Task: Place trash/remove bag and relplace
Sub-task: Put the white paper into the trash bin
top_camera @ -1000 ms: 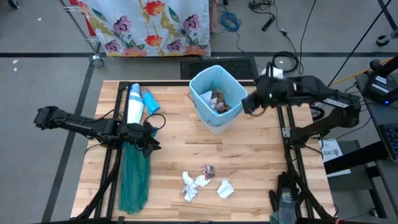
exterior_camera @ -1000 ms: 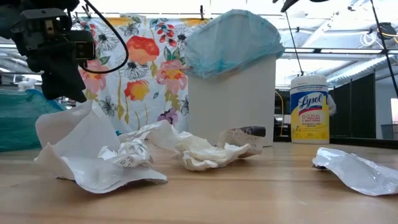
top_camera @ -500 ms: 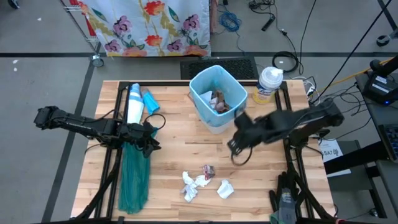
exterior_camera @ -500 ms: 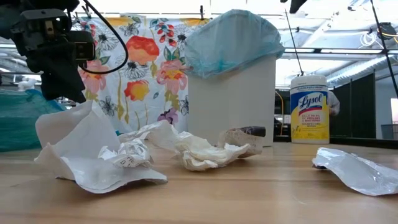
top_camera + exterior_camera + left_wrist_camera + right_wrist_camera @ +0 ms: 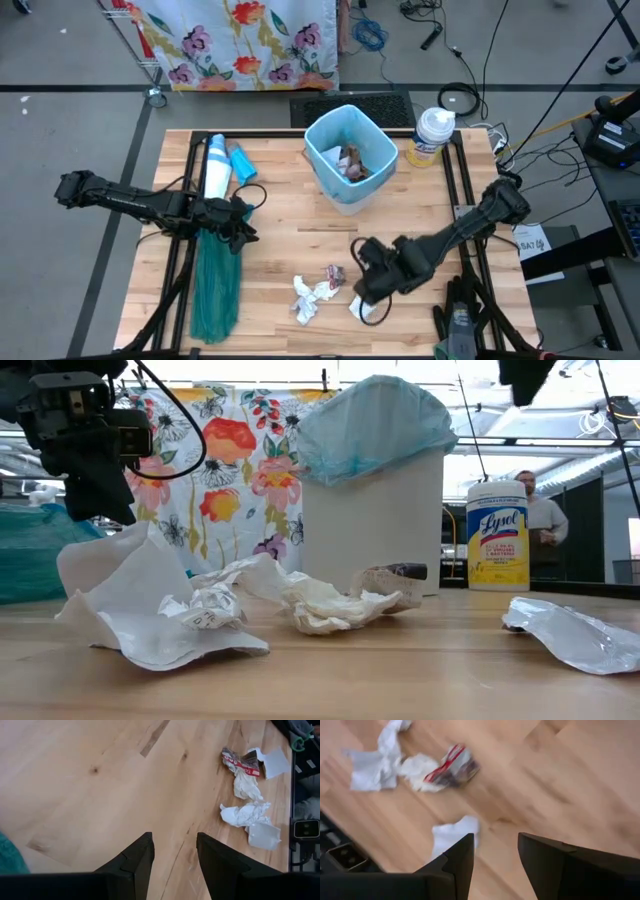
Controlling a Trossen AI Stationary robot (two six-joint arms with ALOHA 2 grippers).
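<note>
Down at the lower right of centre in the high view, the right end effector [image 5: 368, 292] hangs over the counter [image 5: 290, 235] with its fingers [image 5: 455, 860] apart and nothing between them. Just beneath it, at the bottom centre of that view, lies the loose trash [image 5: 322, 292]: crumpled white paper [image 5: 308, 297], a white scrap [image 5: 361, 304] and a small red-and-dark wrapper [image 5: 334, 273]. The right wrist view shows the same scraps [image 5: 410, 762] spread on the wood ahead of the fingers.

The left end effector [image 5: 240, 222] sits at the left of centre in the high view, its fingers [image 5: 134, 862] parted and empty, over bare wood. Just beside it, running toward the lower left, a teal-green bag [image 5: 215, 285] lies flat on the counter.

At the upper centre stands the white bin [image 5: 348, 155], lined with the pale blue bag [image 5: 322, 165], whose edge folds over the rim; brown and pale crumpled bits [image 5: 352, 163] sit inside. In the low view the bag [image 5: 370, 425] bulges over the bin's top. To the bin's right stands a wipes canister [image 5: 432, 135]; to its left lie a white bottle [image 5: 215, 168] and a blue item [image 5: 243, 163].

Behind the canister, in the low view, a person [image 5: 542, 520] stands in the room.
</note>
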